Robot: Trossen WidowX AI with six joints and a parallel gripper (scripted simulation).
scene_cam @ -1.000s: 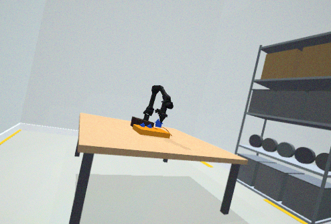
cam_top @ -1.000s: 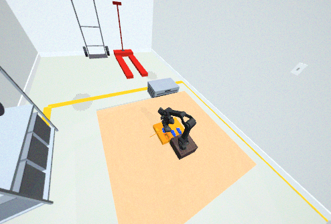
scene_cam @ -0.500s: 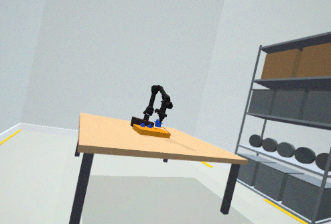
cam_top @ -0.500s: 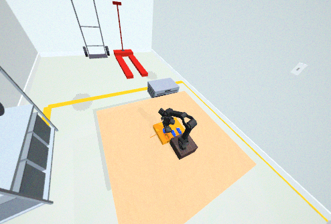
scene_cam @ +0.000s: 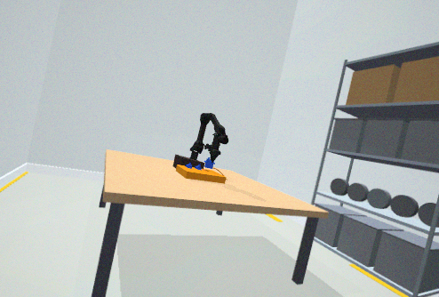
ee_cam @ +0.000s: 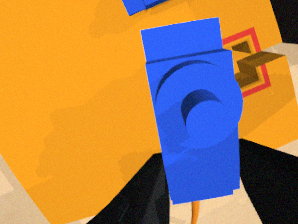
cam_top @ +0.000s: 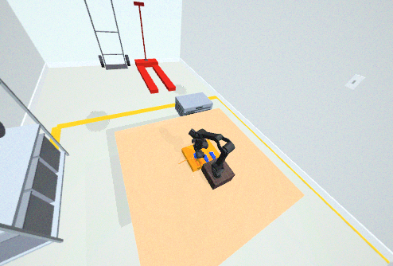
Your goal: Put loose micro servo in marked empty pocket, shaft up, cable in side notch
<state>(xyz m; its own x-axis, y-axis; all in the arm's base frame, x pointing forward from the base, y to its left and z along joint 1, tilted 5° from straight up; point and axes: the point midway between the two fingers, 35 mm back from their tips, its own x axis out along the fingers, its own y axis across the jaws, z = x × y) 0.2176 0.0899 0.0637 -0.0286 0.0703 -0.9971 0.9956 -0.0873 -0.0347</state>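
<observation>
My gripper is shut on the loose blue micro servo, one black finger on each side. The servo's round shaft boss faces the wrist camera, so it points up. The servo is over the orange deck; any small gap below it cannot be judged. The red outline around the dark pocket shows right of the servo in the wrist view, partly hidden by it. The orange cable leaves the servo's near end, between the fingers.
Other blue servos sit in the deck beside the held one. The arm's dark base block stands close to the deck on the wooden table. A grey case is beyond the table's far edge.
</observation>
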